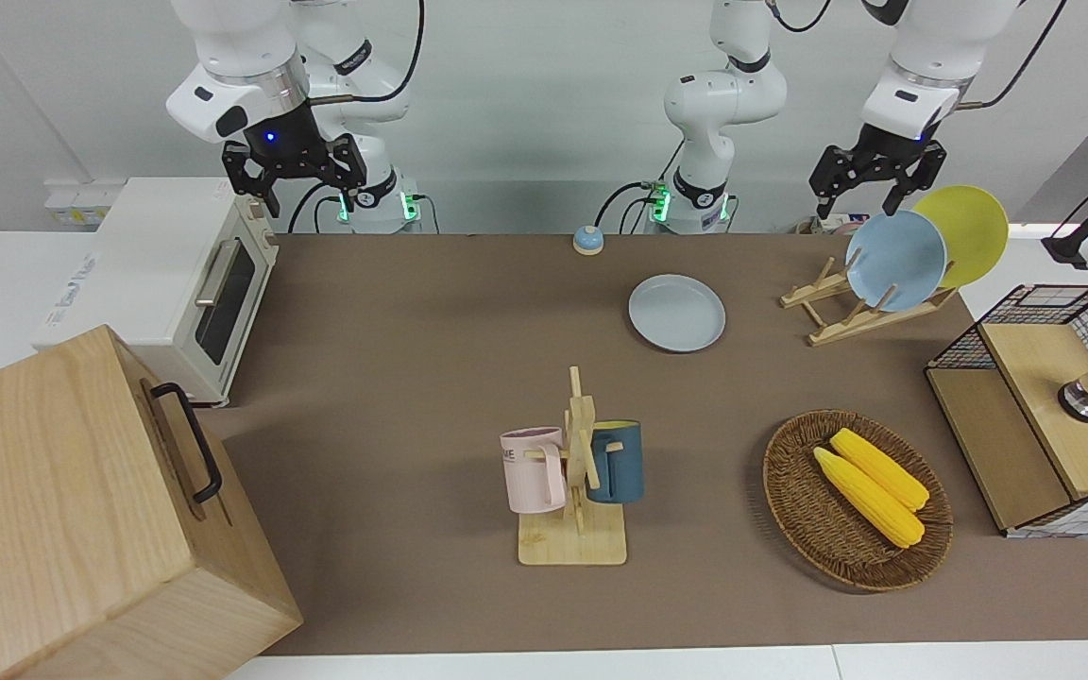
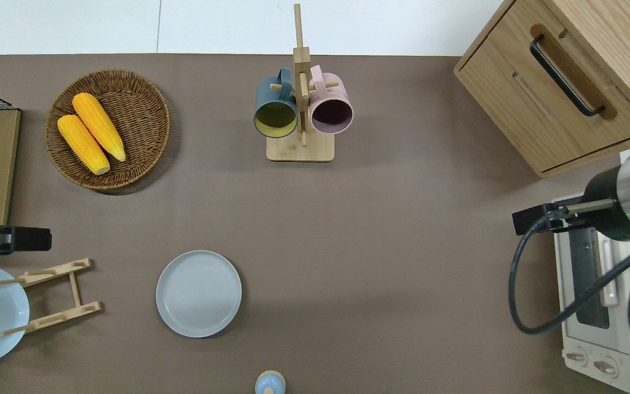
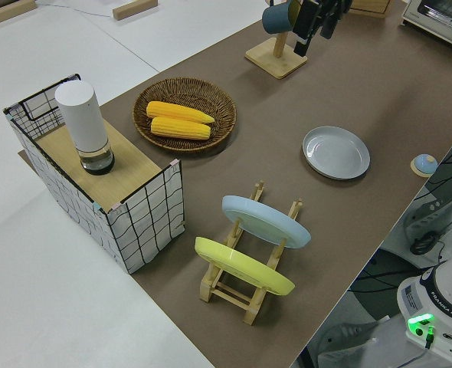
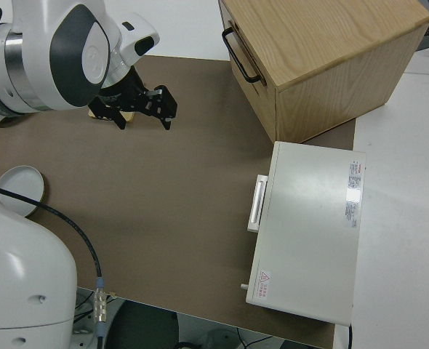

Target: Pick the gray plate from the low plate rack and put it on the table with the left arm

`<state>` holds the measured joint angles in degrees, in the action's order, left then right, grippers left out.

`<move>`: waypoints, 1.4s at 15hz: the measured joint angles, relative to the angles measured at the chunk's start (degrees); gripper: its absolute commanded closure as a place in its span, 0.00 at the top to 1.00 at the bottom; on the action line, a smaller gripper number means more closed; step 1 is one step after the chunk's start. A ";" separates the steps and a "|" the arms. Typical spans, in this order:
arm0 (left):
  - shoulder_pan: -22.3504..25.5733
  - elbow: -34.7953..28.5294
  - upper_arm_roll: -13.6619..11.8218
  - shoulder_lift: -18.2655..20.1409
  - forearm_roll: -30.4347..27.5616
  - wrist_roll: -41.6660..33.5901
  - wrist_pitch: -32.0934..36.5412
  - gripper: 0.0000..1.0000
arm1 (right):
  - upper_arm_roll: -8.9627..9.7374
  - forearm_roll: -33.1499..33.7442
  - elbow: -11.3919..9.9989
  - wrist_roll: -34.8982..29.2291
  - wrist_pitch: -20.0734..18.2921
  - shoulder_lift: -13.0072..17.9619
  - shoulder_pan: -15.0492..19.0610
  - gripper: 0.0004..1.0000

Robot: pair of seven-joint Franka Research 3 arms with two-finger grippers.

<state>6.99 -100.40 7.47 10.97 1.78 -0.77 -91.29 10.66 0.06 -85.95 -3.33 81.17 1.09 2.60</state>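
Note:
The gray plate (image 1: 676, 313) lies flat on the brown table (image 1: 412, 378), beside the low plate rack (image 1: 832, 319), toward the right arm's end from it; it also shows in the overhead view (image 2: 198, 293). The rack (image 2: 52, 295) holds a sky-blue plate (image 1: 895, 261) and a yellow plate (image 1: 969, 231). My left gripper (image 1: 860, 200) is open and empty, raised in the air over the table at the rack's edge (image 2: 41, 239). My right arm is parked, its gripper (image 1: 289, 184) open.
A mug stand (image 1: 574, 472) with a pink and a blue mug stands mid-table. A wicker basket (image 1: 790, 491) holds two corn cobs. A wire shelf box (image 1: 1045, 406), a toaster oven (image 1: 176, 283), a wooden drawer box (image 1: 81, 510) and a small bell (image 1: 587, 240) line the edges.

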 measured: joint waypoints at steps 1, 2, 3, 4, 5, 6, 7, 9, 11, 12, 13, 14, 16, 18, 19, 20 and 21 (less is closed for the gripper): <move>-0.01 0.02 0.41 -0.15 0.33 0.09 0.18 1.00 | 0.00 0.00 0.00 0.00 0.00 0.00 0.00 0.99; -0.01 0.02 0.60 -0.32 0.48 0.09 0.27 1.00 | 0.00 0.00 0.00 0.00 0.00 0.00 0.00 0.99; 0.00 0.02 0.70 -0.46 0.52 0.09 0.36 1.00 | 0.00 0.00 0.00 0.00 0.00 0.00 0.00 0.99; -0.01 0.02 0.76 -0.55 0.53 0.09 0.41 1.00 | 0.00 0.00 0.00 0.00 0.00 0.00 0.00 0.99; -0.01 0.02 0.84 -0.62 0.53 0.09 0.47 0.99 | 0.00 0.00 0.00 0.00 0.00 0.00 0.00 0.99; -0.10 0.02 1.02 -0.65 0.53 0.09 0.47 0.99 | 0.00 0.00 0.00 0.00 0.00 0.00 0.00 0.99; -0.38 0.03 1.20 -0.65 0.53 0.09 0.47 0.99 | 0.00 0.00 0.00 0.00 0.00 0.00 0.00 0.99; -1.55 0.03 1.25 -0.68 0.53 0.09 0.47 0.99 | 0.00 0.00 0.00 0.00 0.00 0.00 0.00 0.99; -4.60 0.03 -0.11 -0.81 0.53 0.84 0.47 0.99 | 0.00 0.00 0.00 0.00 0.00 0.00 0.00 0.99; -6.15 0.03 -1.04 -0.90 0.54 1.56 0.47 0.99 | 0.00 0.00 0.00 0.00 0.00 0.00 0.00 0.99; -7.14 0.03 -1.63 -0.99 0.54 2.08 0.47 0.99 | 0.00 0.00 0.00 0.00 0.00 0.00 0.00 0.99; -7.58 0.03 -1.94 -1.09 0.46 2.30 0.42 0.99 | 0.00 0.00 0.00 0.00 0.00 0.00 0.00 0.99; -7.58 0.05 -2.35 -1.35 -0.32 2.30 -0.79 0.99 | 0.00 0.00 0.00 0.00 0.00 0.00 0.00 0.99; -7.58 0.06 -2.70 -2.18 -0.98 2.11 -3.11 0.99 | 0.00 0.00 0.00 0.00 0.00 0.00 0.00 0.99; -7.57 0.18 -3.08 -2.97 -1.04 1.95 -3.94 0.99 | 0.00 0.00 0.00 0.00 0.00 0.00 0.00 0.99; -7.57 0.41 -3.46 -3.40 -1.04 1.85 -4.18 0.99 | 0.00 0.00 0.00 0.00 0.00 0.00 0.00 0.99; -7.56 0.55 -3.72 -3.54 -1.05 1.78 -4.22 0.99 | 0.00 0.00 0.00 0.00 0.00 0.00 0.00 0.99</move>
<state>-0.57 -99.85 3.75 7.42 0.73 1.00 -95.51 10.66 0.06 -85.95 -3.33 81.17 1.09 2.60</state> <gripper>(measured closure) 0.004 0.009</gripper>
